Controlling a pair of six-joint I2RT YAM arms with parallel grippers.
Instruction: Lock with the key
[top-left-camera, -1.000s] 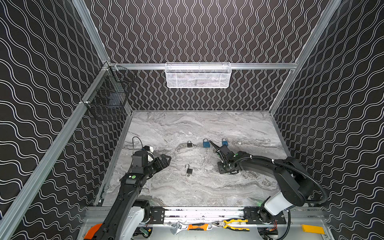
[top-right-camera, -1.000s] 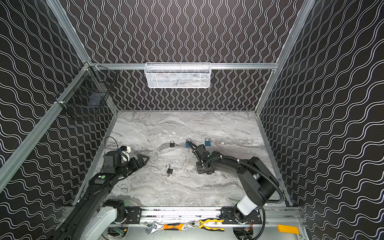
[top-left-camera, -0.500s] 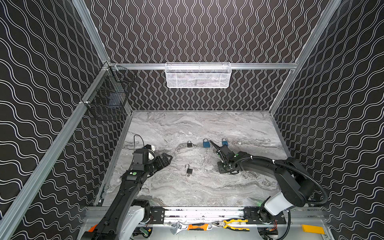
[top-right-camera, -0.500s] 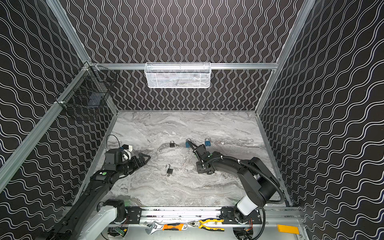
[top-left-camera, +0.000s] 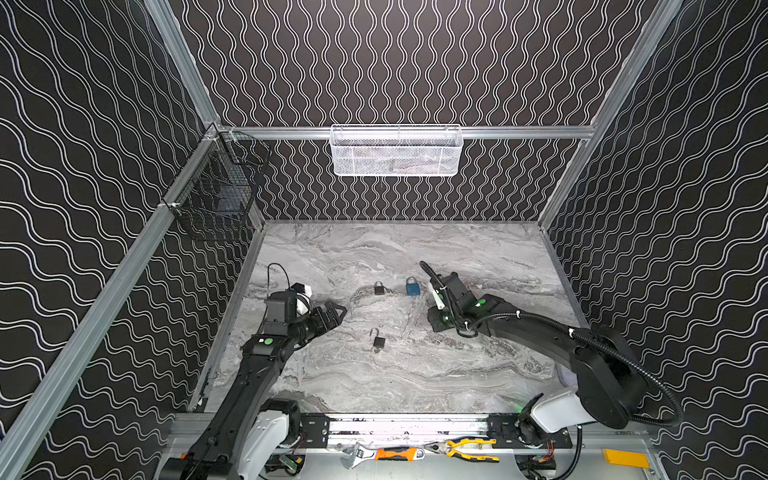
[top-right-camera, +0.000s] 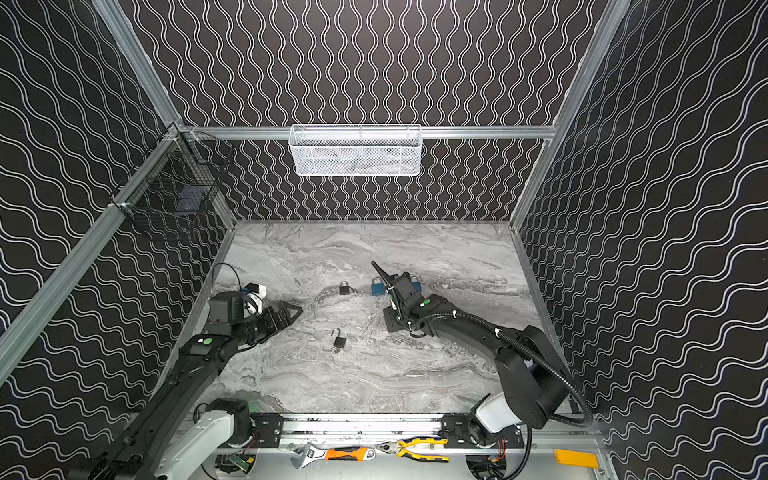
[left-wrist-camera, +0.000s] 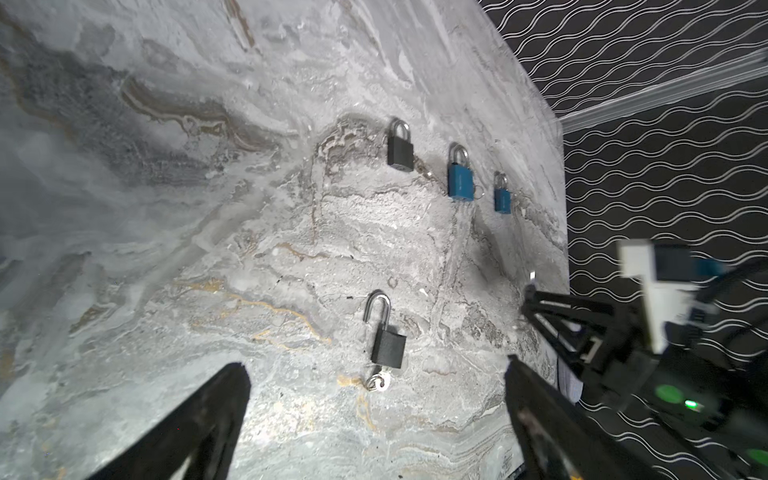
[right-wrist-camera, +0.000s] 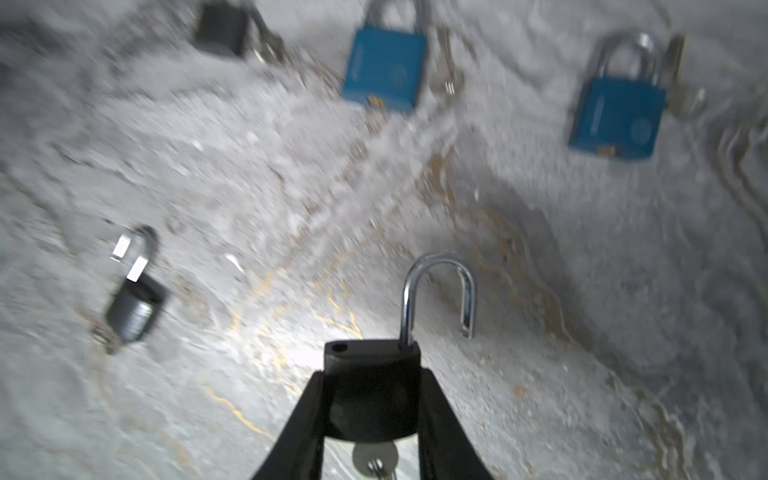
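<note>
**Right gripper clamps an open black padlock; left gripper hangs spread**

The right gripper (right-wrist-camera: 371, 401) is clenched on the body of a black padlock (right-wrist-camera: 372, 363), one finger on each side. Its steel shackle (right-wrist-camera: 436, 286) is swung open, with the free end clear of the body. A key (right-wrist-camera: 374, 457) sits in the underside of the lock, between the fingers. This held lock is over the right-centre part of the marble surface (top-left-camera: 374, 249); whether it touches the surface I cannot tell.

Beyond it, three closed locks lie in a row: a closed black padlock (left-wrist-camera: 400, 151), a blue padlock (left-wrist-camera: 460, 183) and a second blue padlock (left-wrist-camera: 502, 200).

A second open padlock (top-left-camera: 377, 341) lies flat near the middle of the surface, shackle up and a key ring (left-wrist-camera: 379, 381) at its base. It lies apart from both arms.

The left gripper (top-left-camera: 334, 316) is released, its fingers spread wide and holding nothing. It sits low over the left part of the surface, pointing toward the second open padlock.
</note>
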